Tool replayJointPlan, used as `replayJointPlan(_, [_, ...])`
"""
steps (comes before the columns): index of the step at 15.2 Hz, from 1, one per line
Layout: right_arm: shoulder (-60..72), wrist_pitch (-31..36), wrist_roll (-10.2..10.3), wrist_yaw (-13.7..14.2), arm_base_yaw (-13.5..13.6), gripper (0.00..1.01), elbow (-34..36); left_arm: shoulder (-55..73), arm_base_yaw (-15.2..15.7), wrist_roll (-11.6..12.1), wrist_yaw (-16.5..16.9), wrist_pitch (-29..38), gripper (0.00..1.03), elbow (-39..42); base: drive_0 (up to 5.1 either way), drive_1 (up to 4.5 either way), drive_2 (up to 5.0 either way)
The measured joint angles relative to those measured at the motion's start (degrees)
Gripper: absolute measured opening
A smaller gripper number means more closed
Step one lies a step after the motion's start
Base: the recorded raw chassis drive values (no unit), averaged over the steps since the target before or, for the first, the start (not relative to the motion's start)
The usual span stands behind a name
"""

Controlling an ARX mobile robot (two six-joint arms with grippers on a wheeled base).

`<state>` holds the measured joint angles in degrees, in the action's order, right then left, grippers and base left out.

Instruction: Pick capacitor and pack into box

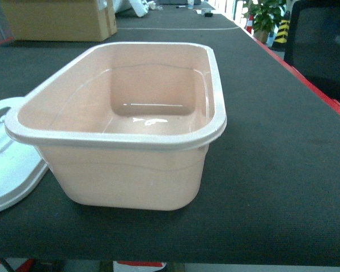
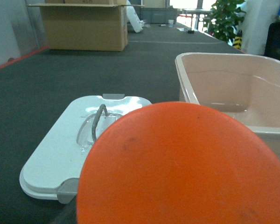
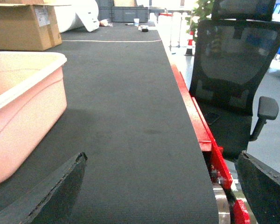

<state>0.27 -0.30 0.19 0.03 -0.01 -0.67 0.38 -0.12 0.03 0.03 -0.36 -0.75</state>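
The empty pale pink box (image 1: 130, 170) stands open in the middle of the dark table, with nothing inside. Its white lid (image 1: 11, 164) lies flat to the left, partly under the box rim. In the left wrist view a large round orange capacitor (image 2: 177, 168) fills the lower frame right at the jaws and hides the left fingers; it hangs on the near side of the lid and box (image 2: 233, 79). My right gripper (image 3: 158, 186) is open over bare mat, to the right of the box (image 3: 23, 107). Neither gripper shows in the head view.
A brown cardboard carton (image 1: 56, 20) stands at the far left of the table. The red table edge (image 3: 196, 121) runs along the right, with a black office chair (image 3: 233, 79) just beyond it. A potted plant (image 1: 266, 14) stands far back.
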Motion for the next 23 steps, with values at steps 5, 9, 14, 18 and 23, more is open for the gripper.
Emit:
replayJointPlan(5, [0.0, 0.0, 0.0, 0.0, 0.0, 0.98, 0.0, 0.0, 0.0, 0.0, 0.0, 0.0, 0.44, 0.0, 0.0, 0.0, 0.0])
replayJointPlan(9, [0.0, 0.0, 0.0, 0.0, 0.0, 0.98, 0.0, 0.0, 0.0, 0.0, 0.0, 0.0, 0.44, 0.0, 0.0, 0.0, 0.0])
replayJointPlan(14, [0.0, 0.0, 0.0, 0.0, 0.0, 0.98, 0.0, 0.0, 0.0, 0.0, 0.0, 0.0, 0.44, 0.0, 0.0, 0.0, 0.0])
replayJointPlan(18, [0.0, 0.0, 0.0, 0.0, 0.0, 0.98, 0.0, 10.1, -6.2, -1.3, -5.8, 14.8, 0.44, 0.0, 0.0, 0.0, 0.0])
replayJointPlan(23, [0.0, 0.0, 0.0, 0.0, 0.0, 0.98, 0.0, 55.1, -20.1, -0.6, -18.8, 55.9, 0.44, -12.2, 0.0, 0.0, 0.0])
